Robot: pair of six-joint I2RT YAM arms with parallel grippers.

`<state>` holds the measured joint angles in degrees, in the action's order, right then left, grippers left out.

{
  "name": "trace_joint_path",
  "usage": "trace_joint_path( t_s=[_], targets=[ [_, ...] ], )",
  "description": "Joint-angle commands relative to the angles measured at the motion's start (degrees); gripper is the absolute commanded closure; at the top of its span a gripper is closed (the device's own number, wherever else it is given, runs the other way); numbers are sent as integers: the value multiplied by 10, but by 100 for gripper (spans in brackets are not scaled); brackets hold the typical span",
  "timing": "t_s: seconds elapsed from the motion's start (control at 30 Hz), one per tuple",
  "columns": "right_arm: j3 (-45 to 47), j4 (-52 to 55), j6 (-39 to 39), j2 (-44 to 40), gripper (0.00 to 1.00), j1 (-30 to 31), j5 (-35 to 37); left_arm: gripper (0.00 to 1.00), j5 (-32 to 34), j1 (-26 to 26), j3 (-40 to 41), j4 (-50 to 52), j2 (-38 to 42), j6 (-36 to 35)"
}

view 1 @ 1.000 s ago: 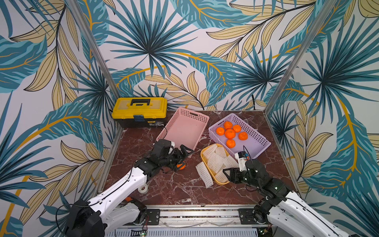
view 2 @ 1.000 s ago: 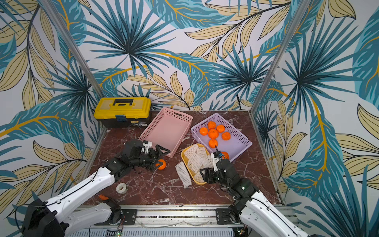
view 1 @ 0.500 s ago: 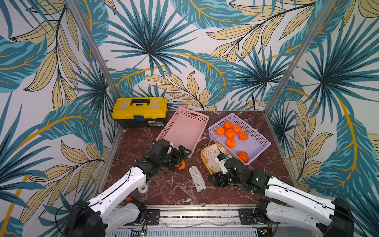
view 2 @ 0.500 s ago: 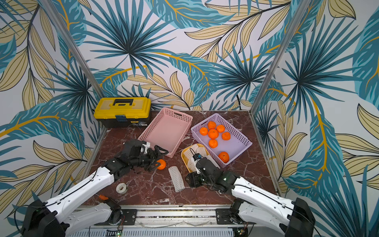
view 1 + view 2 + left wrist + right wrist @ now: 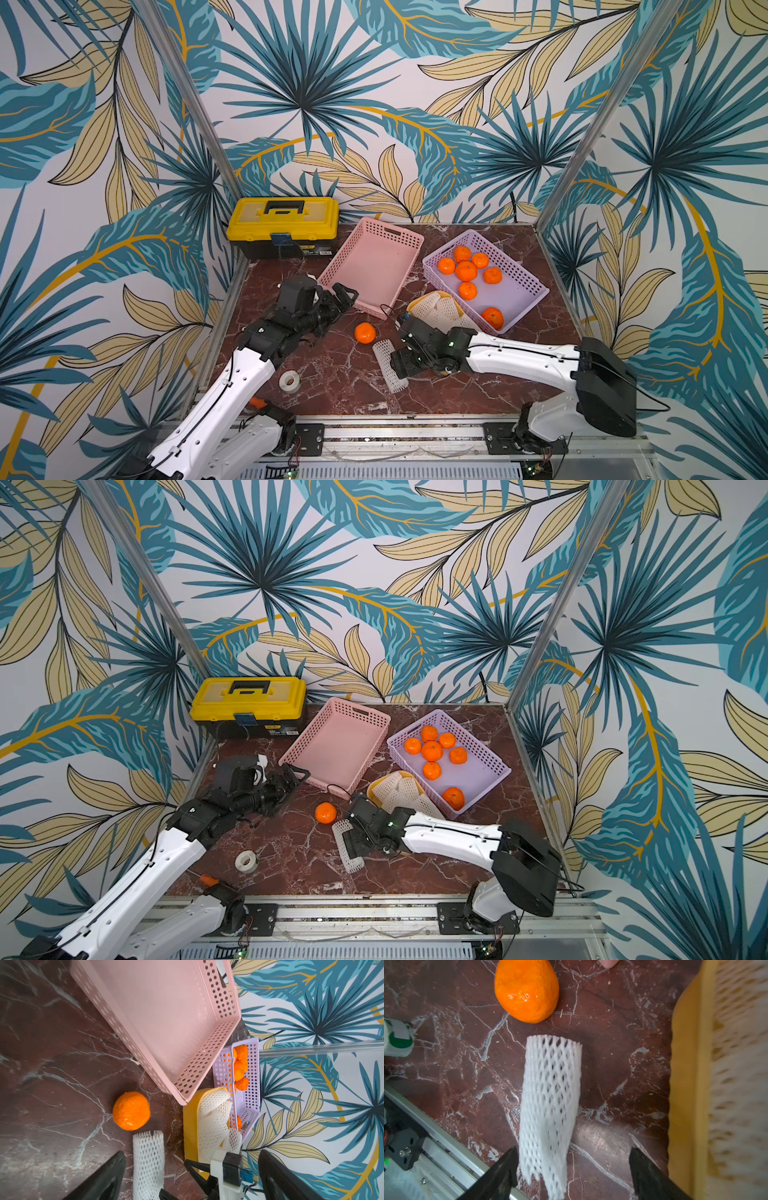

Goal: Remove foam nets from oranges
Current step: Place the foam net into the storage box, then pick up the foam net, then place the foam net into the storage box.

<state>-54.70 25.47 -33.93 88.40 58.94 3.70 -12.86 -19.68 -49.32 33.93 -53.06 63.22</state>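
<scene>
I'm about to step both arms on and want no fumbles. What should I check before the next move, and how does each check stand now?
1. Right pincer open: ok, jaws wide either side of the loose foam net.
2. Net emptied: ok, nothing inside; it lies on the table.
3. Orange bare: ok, beside the net, apart.
4. Left pincer free: ok, open, holding nothing.
5. Room in purple basket: ok, seven oranges, bare floor left.
6. Room in yellow tray: cannot tell, piled nets cover it.
</scene>
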Motion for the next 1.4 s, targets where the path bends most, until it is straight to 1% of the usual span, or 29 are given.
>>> trace_joint_path(
  t_s=[0.0,0.1,0.2,0.3,0.43,0.5,0.53,0.57,0.7,0.77,0.83,0.93,1.07,1.13,1.2,1.3,1.37],
  targets=[
    [-35,20,-22,47,14,3,-18,0,0,43,-14,48,10,-45],
    [-59,34,-28,86,17,1,-21,0,-10,75,-20,60,12,-67],
    [-74,45,-30,113,26,0,-26,0,-8,94,-29,71,15,-87],
    [-86,53,-32,130,41,-2,-31,0,2,103,-33,74,15,-107],
    [-84,54,-28,120,69,-2,-32,0,12,108,-38,81,12,-128],
    [-71,42,-21,93,76,-2,-36,0,13,109,-39,85,14,-137],
    [-62,34,-14,70,78,-1,-34,0,14,109,-40,87,14,-142],
    [-51,28,-9,49,79,-1,-31,1,15,109,-41,90,13,-146],
    [-3,40,12,-84,81,-4,28,0,20,110,-44,95,17,-157],
    [23,51,15,-148,81,-11,46,0,19,110,-44,96,18,-158],
    [42,79,26,-208,81,-18,66,0,20,110,-43,96,18,-158],
    [65,128,47,-269,81,-27,87,0,17,110,-42,96,16,-160],
    [81,183,62,-293,81,-51,124,0,13,110,-44,96,14,-160],
    [88,193,65,-301,81,-76,141,0,10,110,-45,96,13,-159],
    [103,177,74,-312,78,-103,131,0,9,110,-46,96,14,-158],
    [122,140,85,-310,75,-142,92,0,9,110,-48,96,14,-161],
    [124,127,95,-297,74,-145,87,0,6,110,-48,97,14,-161]
  ],
)
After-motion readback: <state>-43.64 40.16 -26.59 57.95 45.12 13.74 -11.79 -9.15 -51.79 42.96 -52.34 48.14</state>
